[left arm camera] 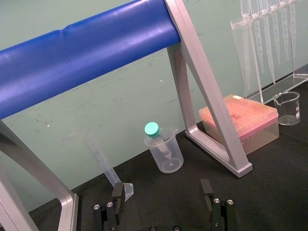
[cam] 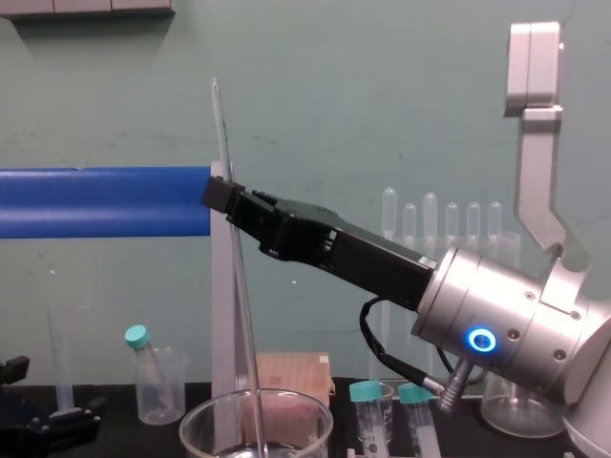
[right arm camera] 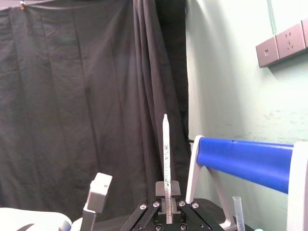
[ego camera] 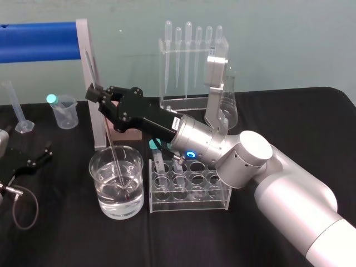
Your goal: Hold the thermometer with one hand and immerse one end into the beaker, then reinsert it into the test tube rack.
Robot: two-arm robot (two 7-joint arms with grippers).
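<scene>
One arm's busy here: right gripper [ego camera: 95,94] leans over the beaker [ego camera: 101,186], which sits right below its tips, with the rack [ego camera: 189,203] down under its wrist. Left gripper [left arm camera: 162,192] sits parked well off to the side, spread wide. Right jaws pinch the thermometer [right arm camera: 166,159], whose lower end is dipped in the beaker's liquid.

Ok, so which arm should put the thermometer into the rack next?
Right. The right gripper is shut on the thermometer, whose lower end sits in the beaker, and the rack stands just beside that beaker. The left gripper is open and empty, off at the table's left side.
</scene>
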